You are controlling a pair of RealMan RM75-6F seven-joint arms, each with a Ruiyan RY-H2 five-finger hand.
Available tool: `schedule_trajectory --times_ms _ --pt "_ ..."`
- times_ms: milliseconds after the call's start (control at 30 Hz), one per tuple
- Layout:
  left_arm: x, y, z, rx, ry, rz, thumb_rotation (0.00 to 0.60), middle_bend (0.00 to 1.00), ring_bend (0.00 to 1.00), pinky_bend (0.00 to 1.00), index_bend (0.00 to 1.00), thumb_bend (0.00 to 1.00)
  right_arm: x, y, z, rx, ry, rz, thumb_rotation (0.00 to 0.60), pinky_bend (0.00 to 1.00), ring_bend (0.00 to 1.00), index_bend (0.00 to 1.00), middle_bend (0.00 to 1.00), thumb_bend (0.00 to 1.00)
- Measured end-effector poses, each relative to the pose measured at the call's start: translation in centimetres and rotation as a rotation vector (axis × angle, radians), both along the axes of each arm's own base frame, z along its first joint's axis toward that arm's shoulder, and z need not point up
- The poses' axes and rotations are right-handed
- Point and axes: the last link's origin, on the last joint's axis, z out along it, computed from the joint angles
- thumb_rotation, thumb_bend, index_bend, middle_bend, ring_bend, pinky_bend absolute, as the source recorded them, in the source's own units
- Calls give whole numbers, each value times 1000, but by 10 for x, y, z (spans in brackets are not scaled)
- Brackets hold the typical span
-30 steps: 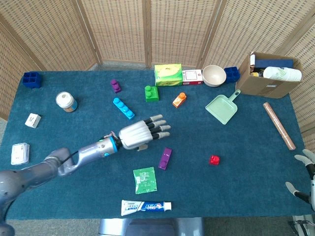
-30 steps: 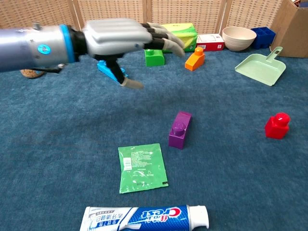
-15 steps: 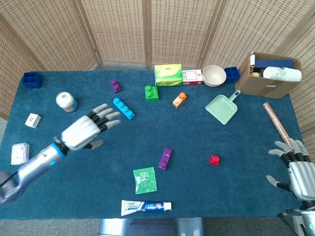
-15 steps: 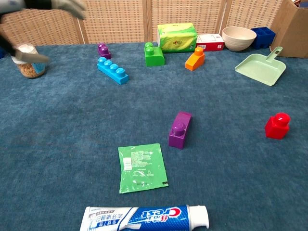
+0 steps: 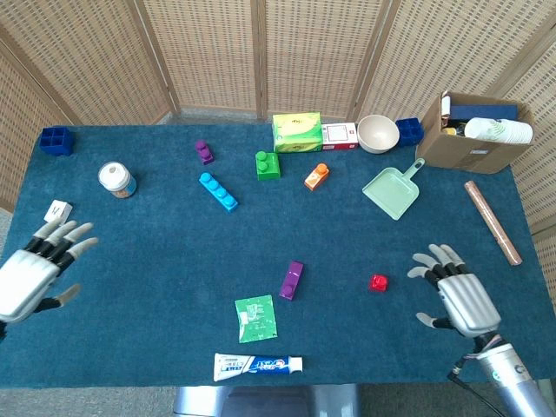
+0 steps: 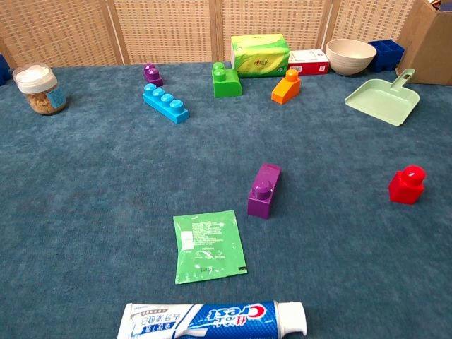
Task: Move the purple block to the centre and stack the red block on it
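Nearest the robot lies one white and blue toothpaste tube (image 6: 215, 320), and just beyond it one flat green sachet (image 6: 208, 245). At the table's near left edge the left hand (image 5: 30, 274) hovers with fingers spread wide and nothing in it; at the near right the right hand (image 5: 460, 294) is likewise spread and empty, near the small red block (image 6: 407, 184) but apart from it. The purple block (image 6: 263, 189) lies on the blue cloth-covered table (image 5: 156, 261) near its middle, just beyond the sachet and well left of the red block.

Farther back stand one long light-blue studded brick (image 6: 166, 103), one small purple brick (image 6: 150, 73), one green brick (image 6: 226, 79) and one orange brick (image 6: 286, 85). One pale green dustpan (image 6: 383, 99) lies to the right, one white-lidded jar (image 6: 41, 88) to the left. Along the far edge sit one green tissue pack (image 6: 260, 54), one cream bowl (image 6: 351, 56) and one cardboard box (image 5: 473, 130).
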Motion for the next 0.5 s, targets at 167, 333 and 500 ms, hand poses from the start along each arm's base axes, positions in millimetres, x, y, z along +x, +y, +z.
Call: schedule_trajectory --times_ms 167,333,500 --pt "-15 -26 13 56 -23 49 600 52 0 0 149 342 11 -7 -19 49 15 15 600 91 0 279 204 54" --pt "-27 -47 19 87 -54 84 600 52 0 0 149 342 18 -14 -34 76 27 19 600 93 0 272 202 54" --pt "-33 -56 17 94 -77 92 600 51 0 0 149 342 22 -21 -46 81 32 8 600 117 0 249 201 54"
